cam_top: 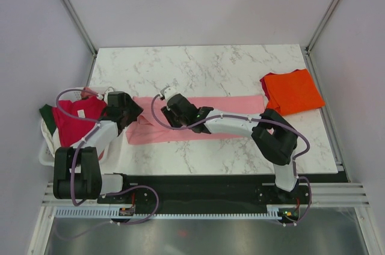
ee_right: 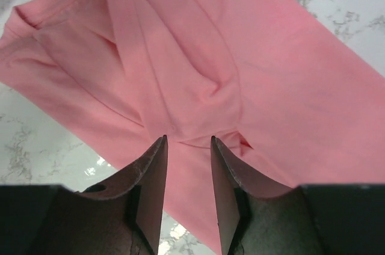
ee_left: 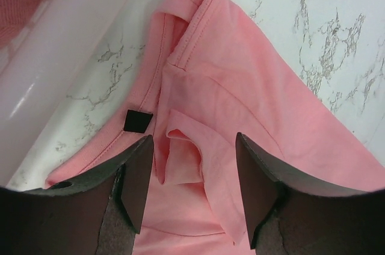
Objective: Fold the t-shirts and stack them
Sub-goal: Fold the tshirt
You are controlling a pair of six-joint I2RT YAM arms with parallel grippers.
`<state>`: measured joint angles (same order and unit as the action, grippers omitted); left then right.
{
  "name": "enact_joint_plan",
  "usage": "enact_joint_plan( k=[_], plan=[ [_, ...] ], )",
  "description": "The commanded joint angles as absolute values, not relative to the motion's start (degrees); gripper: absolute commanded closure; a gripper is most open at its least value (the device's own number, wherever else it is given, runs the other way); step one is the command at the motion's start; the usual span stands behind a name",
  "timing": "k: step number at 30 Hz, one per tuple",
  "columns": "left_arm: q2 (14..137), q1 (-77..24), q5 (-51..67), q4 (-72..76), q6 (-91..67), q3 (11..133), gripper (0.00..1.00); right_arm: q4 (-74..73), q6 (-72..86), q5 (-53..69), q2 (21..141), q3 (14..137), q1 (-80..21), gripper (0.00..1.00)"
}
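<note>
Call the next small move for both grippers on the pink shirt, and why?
Probably move the right gripper left toward the collar end, still open, and keep the left about where it is. The left gripper stands open astride a raised fold of the pink shirt near its collar; the right gripper is partly open above the shirt with nothing at its tips. The shirt lies as a long strip on the table, not yet folded across.

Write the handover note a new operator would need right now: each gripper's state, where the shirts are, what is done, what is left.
Left gripper: open, over a ridge of the pink shirt near its collar.
Right gripper: partly open above the pink shirt; holding nothing.
Pink shirt lies lengthwise, partly folded, mid-table.
Orange shirt folded, far right.
Crimson shirt and others wait in the basket at left.
Left: finish pink, stack, fold the rest.
</note>
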<state>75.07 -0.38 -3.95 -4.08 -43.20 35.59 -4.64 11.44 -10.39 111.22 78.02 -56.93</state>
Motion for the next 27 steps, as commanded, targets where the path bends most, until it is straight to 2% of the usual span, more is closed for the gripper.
enact_joint_plan(
  k=[1,3,15,22,27],
  plan=[
    [74.71,1.93,-7.47,-5.54,-44.92,35.51,0.35,-2.98,8.97,-11.42,115.12,82.43,-59.06,0.58],
    [74.01,2.2,-8.08,-5.89,-44.74,35.42,0.36,-5.26,8.35,-12.04,117.06,85.58,-60.11,0.63],
    [75.85,4.48,-6.24,-6.15,-44.03,35.95,0.39,-7.82,7.29,-14.85,121.46,88.59,-61.96,0.61],
    [77.43,4.66,-4.66,-5.8,-42.37,36.83,0.48,-9.4,7.03,-16.0,123.48,90.0,-62.32,0.6],
    [78.84,4.66,-4.22,-5.8,-41.92,37.7,0.49,-9.4,7.21,-15.65,123.4,89.3,-62.67,0.61]
  ],
)
